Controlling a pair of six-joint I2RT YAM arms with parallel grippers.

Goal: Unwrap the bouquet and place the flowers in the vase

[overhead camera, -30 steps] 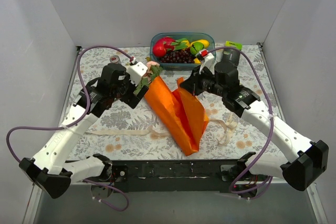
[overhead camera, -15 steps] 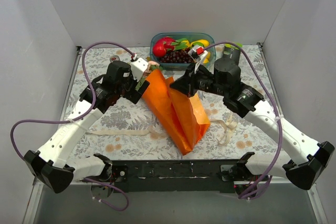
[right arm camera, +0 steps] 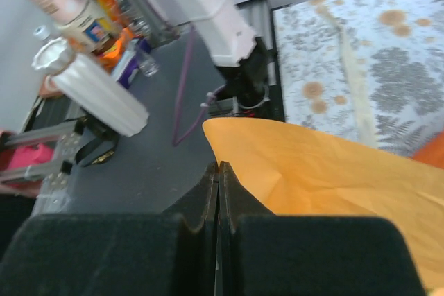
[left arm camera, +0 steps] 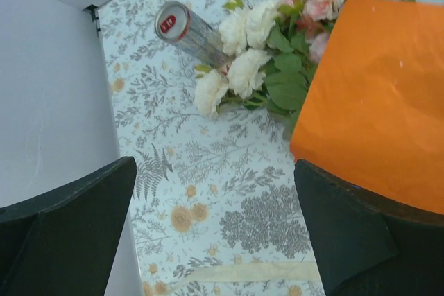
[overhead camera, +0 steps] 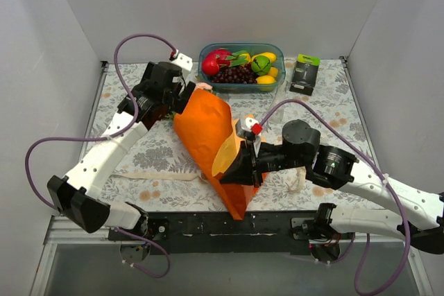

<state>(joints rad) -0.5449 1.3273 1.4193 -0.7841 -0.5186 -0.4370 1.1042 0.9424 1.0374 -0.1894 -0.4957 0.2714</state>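
Unwrapping is only partway. The ribbon [overhead camera: 166,173] lies loose on the surface [overhead camera: 333,102]. The right gripper [right arm camera: 218,171] has its jaws clenched on the orange wrapping paper [overhead camera: 205,126]. The left gripper [left arm camera: 215,230] hangs released over the roses [left arm camera: 246,67], which sit in the cone's far mouth. I can't spot a vase.

1. Three plain pale grey walls close in the table: a back wall [overhead camera: 222,5], a left wall [overhead camera: 41,67] and a right wall [overhead camera: 409,46].
2. The table [overhead camera: 347,84] carries a pale cloth printed with grey ferns and ochre flowers.
3. A black rail [overhead camera: 229,225] runs along its near edge, above a grey ledge [overhead camera: 229,275].
4. Past that edge lies a dark grey floor [right arm camera: 139,171] with blurred clutter, including a white ribbed cylinder [right arm camera: 97,98].
5. The light is soft and even, with faint shadows.
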